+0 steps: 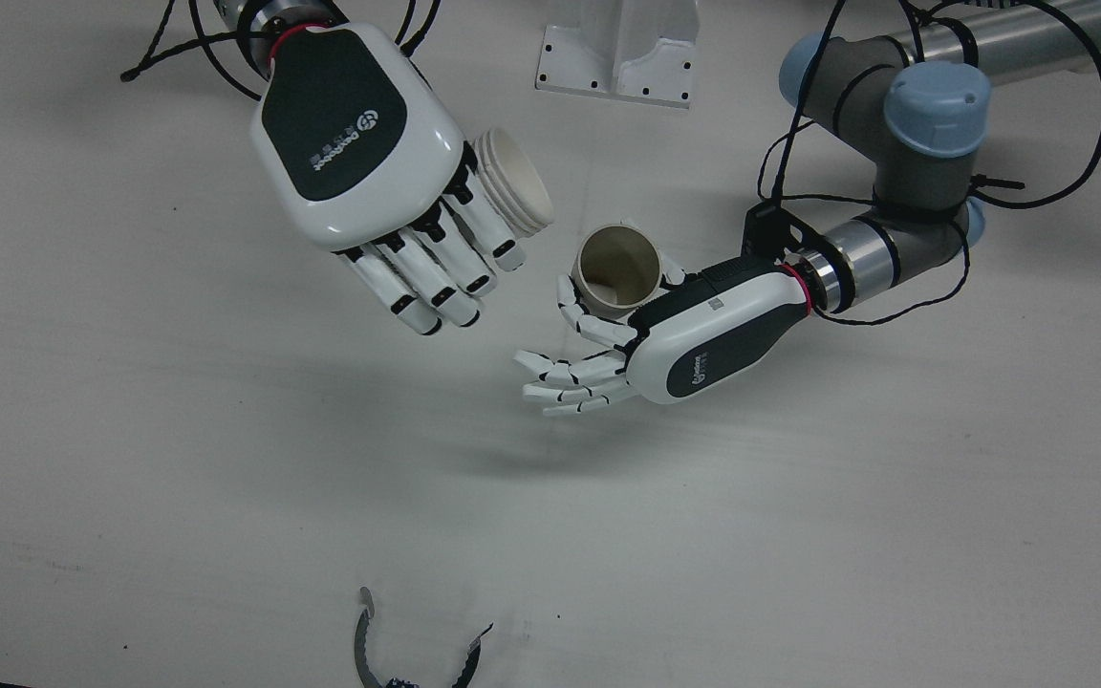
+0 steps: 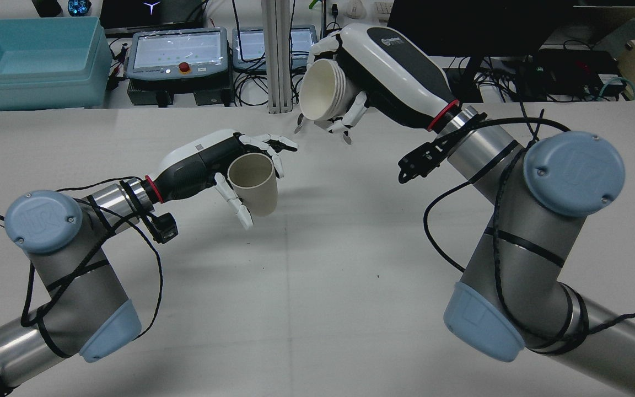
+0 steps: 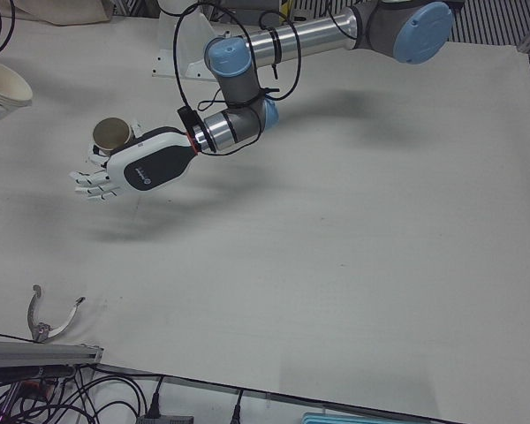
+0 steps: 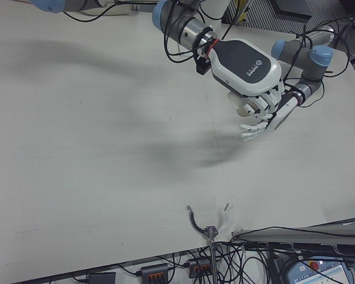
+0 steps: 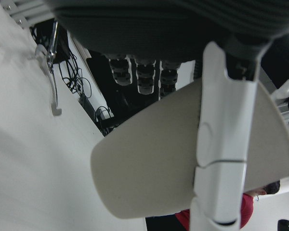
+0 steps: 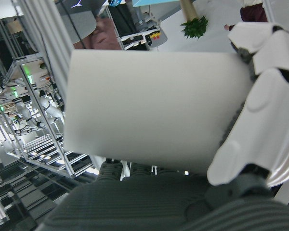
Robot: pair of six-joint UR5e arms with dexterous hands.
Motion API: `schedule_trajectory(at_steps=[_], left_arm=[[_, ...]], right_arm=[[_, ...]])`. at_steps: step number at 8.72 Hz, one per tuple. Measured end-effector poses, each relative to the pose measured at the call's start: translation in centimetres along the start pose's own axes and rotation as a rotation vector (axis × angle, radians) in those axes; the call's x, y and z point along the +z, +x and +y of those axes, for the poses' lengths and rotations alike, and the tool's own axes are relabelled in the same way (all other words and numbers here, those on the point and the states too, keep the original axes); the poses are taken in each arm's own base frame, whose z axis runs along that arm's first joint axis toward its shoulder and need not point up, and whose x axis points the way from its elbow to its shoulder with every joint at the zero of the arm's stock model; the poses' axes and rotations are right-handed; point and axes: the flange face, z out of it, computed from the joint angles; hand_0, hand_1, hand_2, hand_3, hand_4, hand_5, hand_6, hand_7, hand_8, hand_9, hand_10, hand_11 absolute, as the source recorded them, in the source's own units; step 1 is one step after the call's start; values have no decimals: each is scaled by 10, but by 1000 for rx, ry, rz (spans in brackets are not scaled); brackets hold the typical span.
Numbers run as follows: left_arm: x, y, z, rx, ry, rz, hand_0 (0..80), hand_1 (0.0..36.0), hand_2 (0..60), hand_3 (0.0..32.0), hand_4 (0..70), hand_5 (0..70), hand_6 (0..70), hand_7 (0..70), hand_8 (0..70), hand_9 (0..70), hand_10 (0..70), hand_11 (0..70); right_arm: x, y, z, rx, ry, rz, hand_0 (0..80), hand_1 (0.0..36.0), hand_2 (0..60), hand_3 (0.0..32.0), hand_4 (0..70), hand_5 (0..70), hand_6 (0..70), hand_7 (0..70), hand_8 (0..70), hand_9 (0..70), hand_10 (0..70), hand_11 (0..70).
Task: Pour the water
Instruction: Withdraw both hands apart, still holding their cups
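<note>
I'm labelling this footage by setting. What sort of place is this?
Most likely a robotics lab: two arms share a white table, with teach pendants, tangled cables and a blue bin behind it, and metal racking in the right hand view.

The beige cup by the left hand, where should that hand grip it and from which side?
Grip the beige cup around its smooth side wall at about mid-height, coming in sideways. It is upright with an open mouth, so a top grab would block pouring. The left hand already sits beside it, thumb on one side, fingers spread past the rim.
</note>
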Motion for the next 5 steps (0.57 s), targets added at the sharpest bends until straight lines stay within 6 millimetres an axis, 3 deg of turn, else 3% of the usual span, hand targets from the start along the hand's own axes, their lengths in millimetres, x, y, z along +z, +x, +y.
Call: schedule_trajectory(at_steps=[1, 3, 5], left_arm=[[-21, 25, -29, 6, 48, 8, 696, 211, 0, 0, 562, 375, 136, 253, 86, 138, 65, 111], [-84, 68, -92, 13, 166, 37, 708, 215, 0, 0, 549, 374, 132, 246, 84, 137, 68, 116], [-165, 94, -141, 21, 279, 73, 714, 217, 0, 0, 532, 368, 128, 245, 85, 139, 73, 124]], right_arm=[[-11, 5, -38, 59, 84, 5, 512, 360, 600, 0, 422, 700, 548, 637, 340, 455, 318, 471], [-47, 26, -125, 202, 287, -3, 509, 356, 600, 0, 438, 700, 546, 640, 343, 460, 308, 457], [-88, 80, -191, 381, 476, -31, 492, 329, 600, 0, 431, 700, 533, 615, 345, 462, 307, 454]])
